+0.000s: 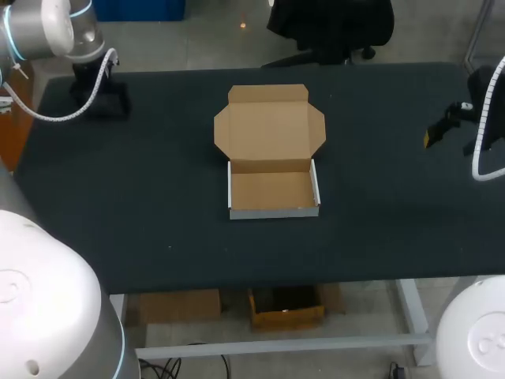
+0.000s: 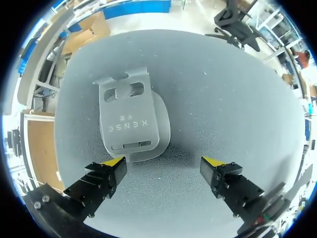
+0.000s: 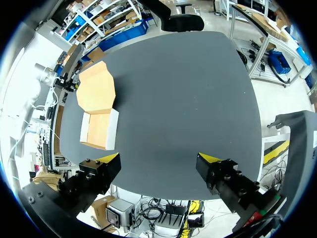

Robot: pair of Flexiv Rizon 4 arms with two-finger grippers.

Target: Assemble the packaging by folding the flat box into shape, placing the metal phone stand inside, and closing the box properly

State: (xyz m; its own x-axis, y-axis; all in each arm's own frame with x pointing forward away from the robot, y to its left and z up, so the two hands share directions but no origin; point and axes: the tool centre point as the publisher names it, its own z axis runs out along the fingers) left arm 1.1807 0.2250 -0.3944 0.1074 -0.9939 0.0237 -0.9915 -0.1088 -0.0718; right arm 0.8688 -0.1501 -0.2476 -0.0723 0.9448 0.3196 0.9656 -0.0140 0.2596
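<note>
The box (image 1: 274,192) stands folded into shape in the middle of the table (image 1: 158,205). Its tray is empty and its lid (image 1: 268,130) lies open and flat on the far side, so the step in hand looks to be fetching the metal phone stand (image 2: 131,121). The stand lies flat at the table's far-left corner, well apart from the box, and in the head view the left arm hides it. The left end effector (image 2: 162,162) is right at the stand with its 2 fingers spread wide and nothing between them. From there the stand lies just ahead, and its long axis runs straight out away from the fingers. It sits off-centre, its near edge just beside 1 yellow fingertip and well apart from the other. For a pick, the gap would probably need to shift sideways over the stand, so the fingers close across its narrow width. The right end effector (image 3: 161,158) is at the table's right edge, also spread and empty. The box is about level with it and off to 1 side, so the left arm is clearly the nearer to the stand.
</note>
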